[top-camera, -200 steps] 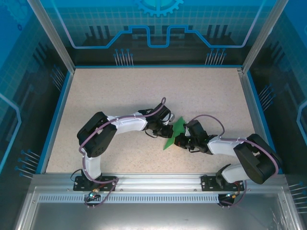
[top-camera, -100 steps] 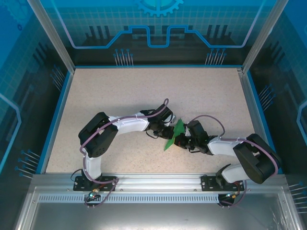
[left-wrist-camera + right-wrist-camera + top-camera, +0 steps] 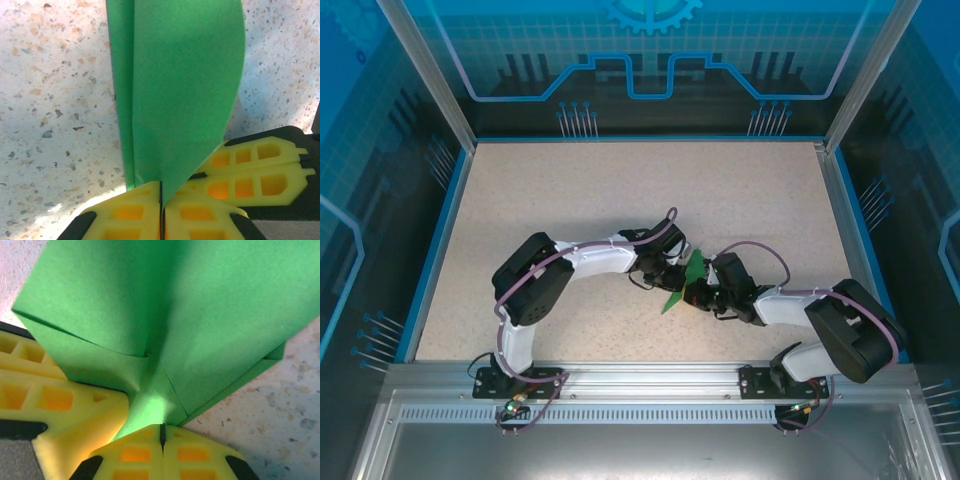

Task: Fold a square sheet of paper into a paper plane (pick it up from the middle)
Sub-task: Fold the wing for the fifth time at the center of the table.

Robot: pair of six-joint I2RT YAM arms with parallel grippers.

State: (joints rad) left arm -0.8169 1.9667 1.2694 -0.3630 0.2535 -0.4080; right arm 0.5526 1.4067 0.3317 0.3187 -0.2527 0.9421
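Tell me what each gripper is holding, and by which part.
Both pinch the folded green paper, close together: the left gripper on the lower edge of a flap, the right gripper where creases converge.

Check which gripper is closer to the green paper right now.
Neither, both touch it: left gripper is shut on the green paper from its left side; right gripper is shut on it from the right.

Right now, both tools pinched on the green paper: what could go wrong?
1. The left tool and right tool grip the green paper close together; pulling apart could tear it.
2. Its free flap bows, so a crease may land crooked.
3. The tools' yellow fingers crowd together; they could collide.
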